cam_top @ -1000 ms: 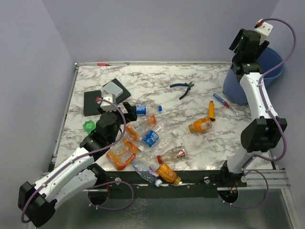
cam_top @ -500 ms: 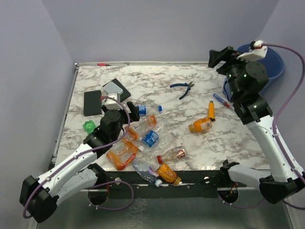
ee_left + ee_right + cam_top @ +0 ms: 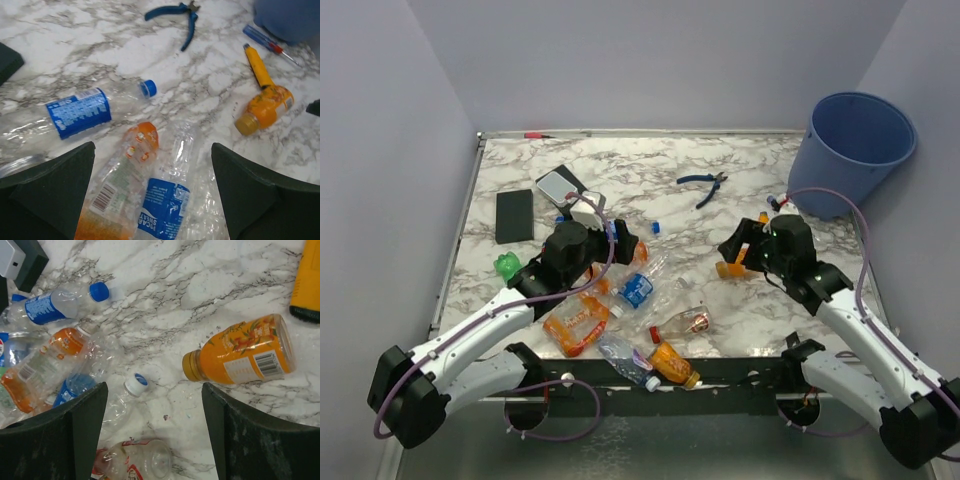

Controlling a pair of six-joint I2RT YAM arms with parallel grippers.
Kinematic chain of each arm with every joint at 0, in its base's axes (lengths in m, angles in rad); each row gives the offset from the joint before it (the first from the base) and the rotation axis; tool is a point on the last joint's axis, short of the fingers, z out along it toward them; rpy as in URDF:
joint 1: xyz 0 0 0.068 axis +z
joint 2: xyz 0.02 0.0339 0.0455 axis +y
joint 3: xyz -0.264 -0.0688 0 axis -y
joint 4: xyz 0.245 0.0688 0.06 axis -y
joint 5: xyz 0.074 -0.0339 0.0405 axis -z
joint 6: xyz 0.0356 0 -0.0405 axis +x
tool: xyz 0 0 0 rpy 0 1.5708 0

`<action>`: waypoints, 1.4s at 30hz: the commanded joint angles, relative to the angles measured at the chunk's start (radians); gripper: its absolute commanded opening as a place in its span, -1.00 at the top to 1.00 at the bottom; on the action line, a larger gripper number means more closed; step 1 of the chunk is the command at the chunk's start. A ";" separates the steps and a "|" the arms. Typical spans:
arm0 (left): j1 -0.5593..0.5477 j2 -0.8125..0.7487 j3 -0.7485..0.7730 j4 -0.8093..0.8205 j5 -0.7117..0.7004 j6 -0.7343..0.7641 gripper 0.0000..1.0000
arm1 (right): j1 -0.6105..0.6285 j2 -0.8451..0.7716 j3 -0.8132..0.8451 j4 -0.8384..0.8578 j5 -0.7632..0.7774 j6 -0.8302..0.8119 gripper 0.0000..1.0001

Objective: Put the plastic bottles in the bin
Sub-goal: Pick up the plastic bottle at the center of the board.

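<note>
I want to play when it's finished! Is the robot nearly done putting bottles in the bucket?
Not nearly. Done: no bottle shows in the bucket, though its bottom is hidden. In hand: nothing; both claws are open, the right claw above the orange bottle, the left claw above the bottle heap. Left: every bottle in view lies on the table.

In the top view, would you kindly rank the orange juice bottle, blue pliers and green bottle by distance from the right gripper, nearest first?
From the right gripper:
1. orange juice bottle, right by it, on the right side
2. blue pliers, farther back, mid-table
3. green bottle, across at the left edge
</note>
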 commanded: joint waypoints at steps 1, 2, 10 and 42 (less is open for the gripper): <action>-0.060 0.073 0.042 -0.005 0.194 0.064 -0.98 | 0.002 -0.112 -0.065 -0.063 -0.012 0.168 -0.60; -0.076 0.089 0.046 -0.005 0.216 0.072 -0.98 | 0.002 -0.129 -0.084 -0.073 -0.018 0.209 -0.60; -0.136 0.058 0.032 -0.005 0.149 0.089 -0.98 | 0.002 -0.273 -0.293 -0.033 0.106 0.526 -0.68; -0.139 -0.009 0.017 -0.005 0.045 0.071 -0.98 | -0.064 0.226 -0.277 0.318 0.359 0.702 -0.86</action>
